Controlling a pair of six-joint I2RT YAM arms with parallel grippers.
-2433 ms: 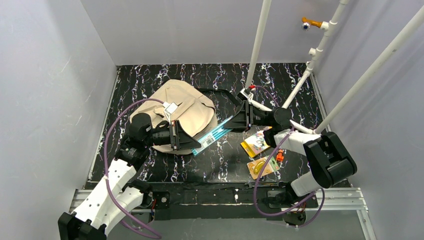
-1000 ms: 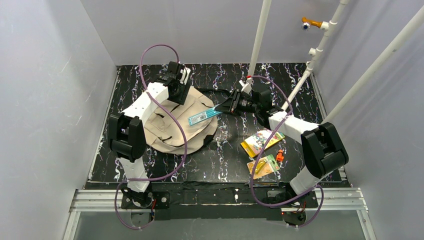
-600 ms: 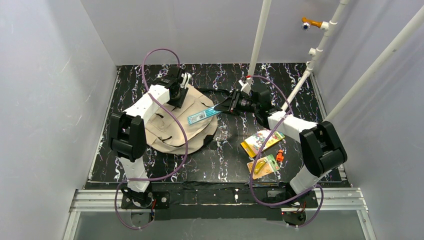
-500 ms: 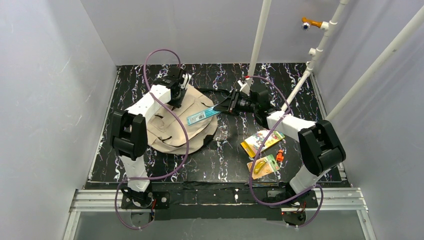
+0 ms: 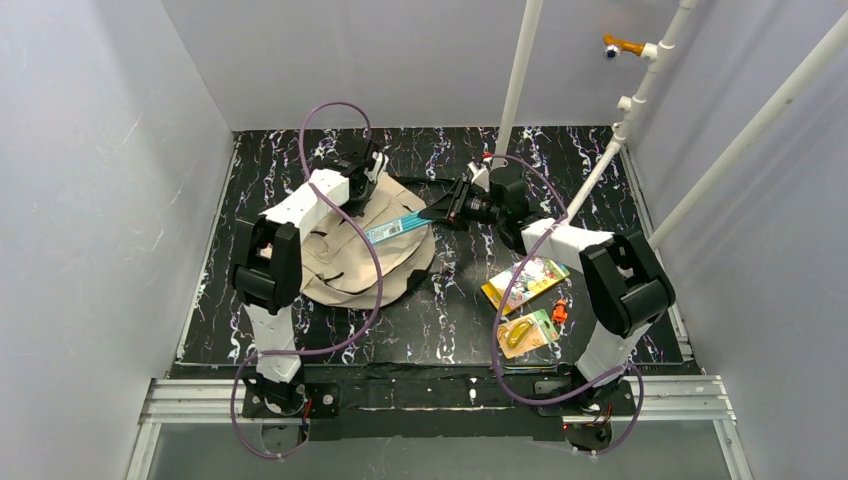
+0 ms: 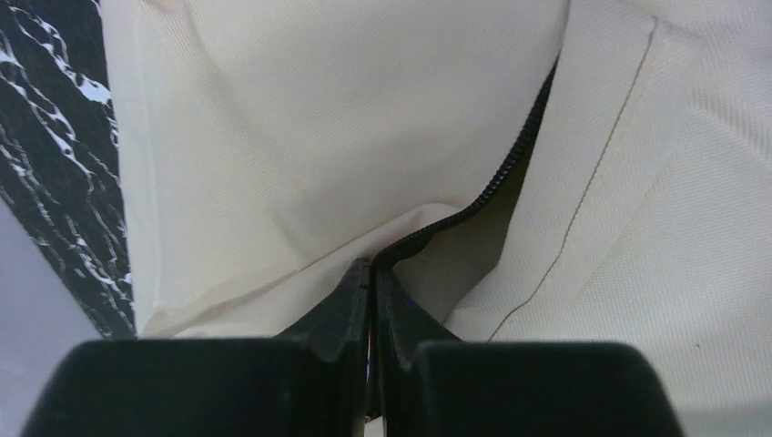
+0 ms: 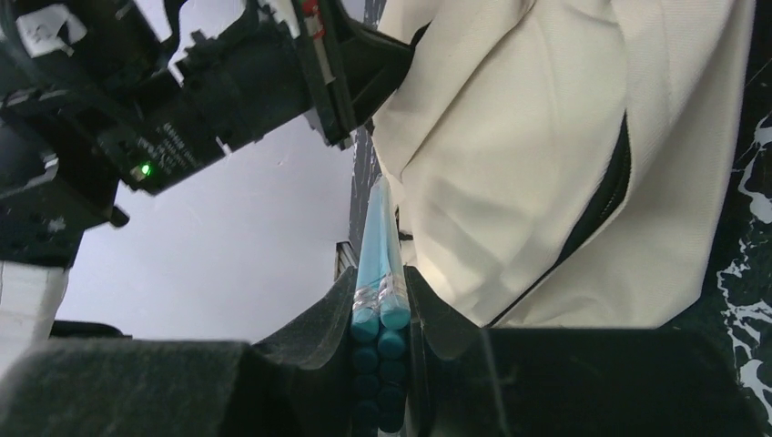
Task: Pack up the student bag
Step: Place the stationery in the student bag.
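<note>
The student bag (image 5: pixel 345 255) is a large beige fabric bag lying flat at centre left. My left gripper (image 5: pixel 366 176) is at its far edge. In the left wrist view the gripper (image 6: pixel 371 266) is shut on the bag's fabric (image 6: pixel 300 146) right at the end of the black zipper (image 6: pixel 510 164). My right gripper (image 5: pixel 442 212) is shut on a teal pack of pencils (image 5: pixel 396 228) and holds it over the bag's right side. In the right wrist view the pack (image 7: pixel 378 228) sticks out of the gripper (image 7: pixel 380 273) beside the bag (image 7: pixel 537 137).
A colourful book (image 5: pixel 525 282), a yellow packet (image 5: pixel 525 333) and a small orange item (image 5: pixel 559 312) lie at right. The bag's black strap (image 5: pixel 432 183) trails behind it. White pipes (image 5: pixel 517 85) stand at the back right. Grey walls surround the table.
My left arm swung from the bag's near side to its far edge and shut on it. My right gripper carried the pencil pack left and farther over the bag.
</note>
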